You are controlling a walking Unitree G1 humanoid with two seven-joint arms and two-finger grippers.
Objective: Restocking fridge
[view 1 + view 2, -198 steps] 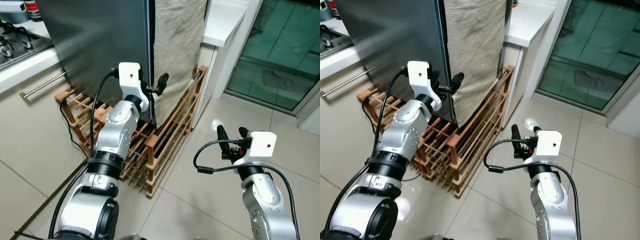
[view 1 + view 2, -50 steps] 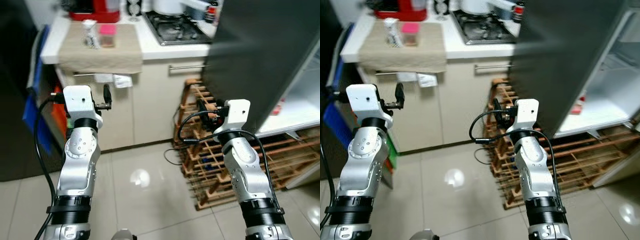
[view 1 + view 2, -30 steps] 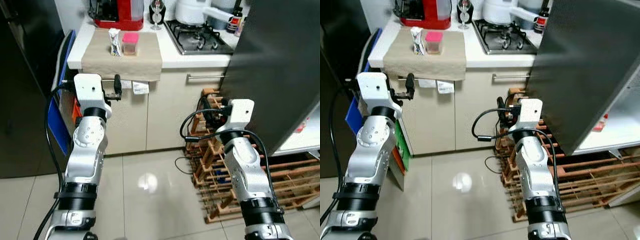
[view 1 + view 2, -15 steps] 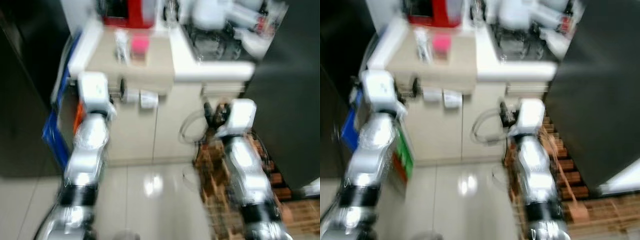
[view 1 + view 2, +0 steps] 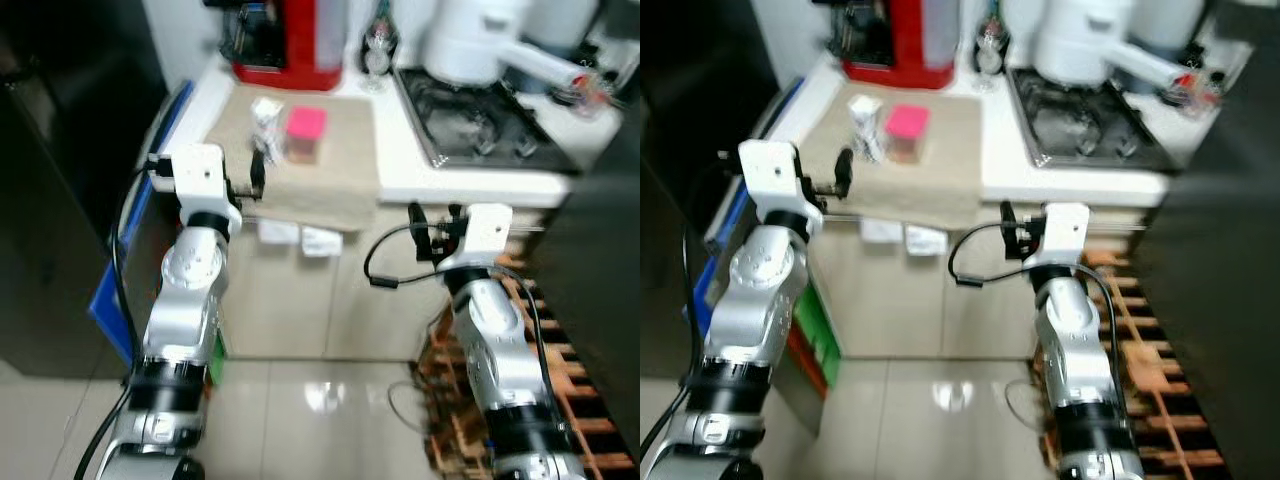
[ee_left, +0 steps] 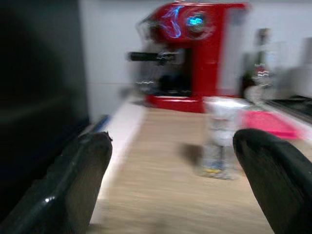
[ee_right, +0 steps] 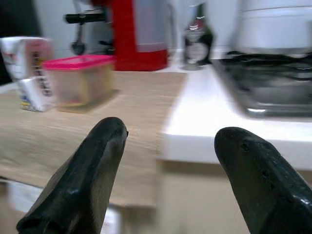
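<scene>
Two items are seen standing side by side on a beige cloth (image 5: 320, 165) spread over the white desk (image 5: 400, 180): a small white carton (image 5: 265, 122) and a pink-lidded container (image 5: 305, 133), the carton on the robot's left of the container. Behind them, at the back of the desk, a red coffee machine (image 5: 290, 40) is placed, with a dark bottle (image 7: 197, 41) beside it. A gas hob (image 5: 480, 120) and a white pot (image 5: 470, 40) are found further to the right. The cloth is draped over the front edge of the desk, above cream cabinet doors.

Both arms are raised in front of the desk. The left tool (image 5: 255, 172) is held just before the cloth's front edge, near the carton, with its fingers (image 6: 80, 170) spread apart and nothing gripped. The right tool (image 5: 432, 222) is held just in front of and above the desk's edge, well apart from the container, its fingers (image 7: 92, 170) likewise released and empty. A wooden rack (image 5: 560, 400) is seen on the floor at the right.
</scene>
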